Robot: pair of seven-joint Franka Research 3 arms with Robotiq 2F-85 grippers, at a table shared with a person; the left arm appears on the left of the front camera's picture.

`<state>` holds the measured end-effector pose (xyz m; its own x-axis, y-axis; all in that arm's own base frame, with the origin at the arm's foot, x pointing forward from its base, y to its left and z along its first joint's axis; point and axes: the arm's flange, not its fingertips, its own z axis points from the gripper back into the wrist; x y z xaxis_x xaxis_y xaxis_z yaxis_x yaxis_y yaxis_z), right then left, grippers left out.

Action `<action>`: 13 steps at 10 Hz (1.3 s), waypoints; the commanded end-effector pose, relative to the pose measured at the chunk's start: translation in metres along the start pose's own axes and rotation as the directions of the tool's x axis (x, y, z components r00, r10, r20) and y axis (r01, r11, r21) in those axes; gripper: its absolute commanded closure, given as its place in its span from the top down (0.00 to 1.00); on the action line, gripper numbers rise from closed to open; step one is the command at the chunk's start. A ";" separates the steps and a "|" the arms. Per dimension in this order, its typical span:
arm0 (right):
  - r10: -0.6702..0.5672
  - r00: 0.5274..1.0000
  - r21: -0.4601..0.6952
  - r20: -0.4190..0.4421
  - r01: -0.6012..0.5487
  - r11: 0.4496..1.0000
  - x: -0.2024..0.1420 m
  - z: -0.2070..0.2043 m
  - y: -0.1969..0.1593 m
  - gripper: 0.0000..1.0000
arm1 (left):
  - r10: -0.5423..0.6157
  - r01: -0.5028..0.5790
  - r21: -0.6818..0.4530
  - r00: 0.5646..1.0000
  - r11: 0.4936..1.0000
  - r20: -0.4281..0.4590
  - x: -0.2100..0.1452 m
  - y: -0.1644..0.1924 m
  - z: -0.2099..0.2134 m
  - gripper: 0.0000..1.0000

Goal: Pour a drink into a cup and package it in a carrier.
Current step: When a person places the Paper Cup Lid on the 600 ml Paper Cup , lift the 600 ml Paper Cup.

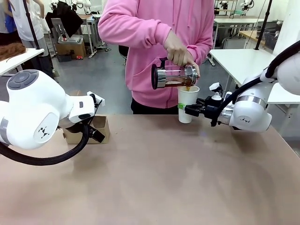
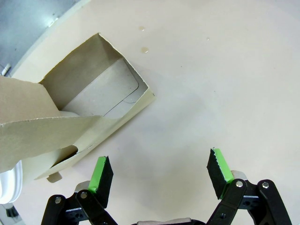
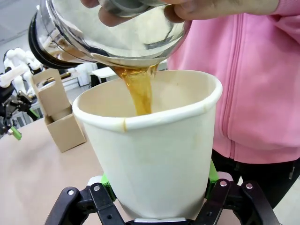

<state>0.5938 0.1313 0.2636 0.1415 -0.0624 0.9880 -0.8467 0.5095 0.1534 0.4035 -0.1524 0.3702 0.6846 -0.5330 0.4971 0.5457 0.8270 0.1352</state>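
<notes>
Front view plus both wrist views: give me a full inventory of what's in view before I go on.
cup: one, white, far table edge
jug: one, clear glass, dark handle, tilted over the cup
drink: one stream, reddish-brown, running from jug into cup
carrier: one, brown cardboard, table's left part
drops: two, pale, on the table near the carrier
table: one, tan
person: one, pink hoodie, far side
hands: two, on the jug
left end effector: one, black, green pads, open beside the carrier
right end effector: one, black, green pads, shut on the cup

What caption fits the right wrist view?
Right claw grips tall white paper cup as person pours reddish-brown drink from glass jug.
</notes>
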 end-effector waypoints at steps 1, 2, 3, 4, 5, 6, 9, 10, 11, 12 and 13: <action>0.004 1.000 -0.010 -0.012 -0.004 1.000 0.001 -0.002 0.001 0.80 | 0.002 -0.002 -0.002 1.000 1.000 0.001 0.000 0.000 0.000 1.00; 0.004 1.000 -0.010 -0.012 -0.004 1.000 0.001 -0.002 0.001 0.80 | 0.002 -0.002 -0.002 1.000 1.000 0.001 0.000 0.000 0.000 1.00; 0.004 1.000 -0.010 -0.012 -0.004 1.000 0.001 -0.002 0.001 0.80 | 0.002 -0.002 -0.002 1.000 1.000 0.001 0.000 0.000 0.000 1.00; 0.004 1.000 -0.010 -0.012 -0.004 1.000 0.001 -0.002 0.001 0.80 | 0.002 -0.002 -0.002 1.000 1.000 0.001 0.000 0.000 0.000 1.00; 0.004 1.000 -0.010 -0.012 -0.004 1.000 0.001 -0.002 0.001 0.80 | 0.002 -0.002 -0.002 1.000 1.000 0.001 0.000 0.000 0.000 1.00; 0.004 1.000 -0.010 -0.012 -0.004 1.000 0.001 -0.002 0.001 0.80 | 0.002 -0.002 -0.002 1.000 1.000 0.001 0.000 0.000 0.000 1.00; 0.004 1.000 -0.010 -0.012 -0.004 1.000 0.001 -0.002 0.001 0.80 | 0.002 -0.002 -0.002 1.000 1.000 0.001 0.000 0.000 0.000 1.00; 0.004 1.000 -0.010 -0.012 -0.004 1.000 0.001 -0.002 0.001 0.80 | 0.002 -0.002 -0.002 1.000 1.000 0.001 0.000 0.000 0.000 1.00; 0.004 1.000 -0.010 -0.012 -0.004 1.000 0.001 -0.002 0.001 0.80 | 0.002 -0.002 -0.002 1.000 1.000 0.001 0.000 0.000 0.000 1.00; 0.004 1.000 -0.010 -0.012 -0.004 1.000 0.001 -0.002 0.001 0.80 | 0.002 -0.002 -0.002 1.000 1.000 0.001 0.000 0.000 0.000 1.00; 0.004 1.000 -0.010 -0.012 -0.004 1.000 0.001 -0.002 0.001 0.80 | 0.002 -0.002 -0.002 1.000 1.000 0.001 0.000 0.000 0.000 1.00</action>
<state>0.5937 0.1313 0.2634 0.1421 -0.0614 0.9879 -0.8462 0.5102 0.1535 0.4035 -0.1524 0.3702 0.6846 -0.5330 0.4971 0.5457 0.8270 0.1352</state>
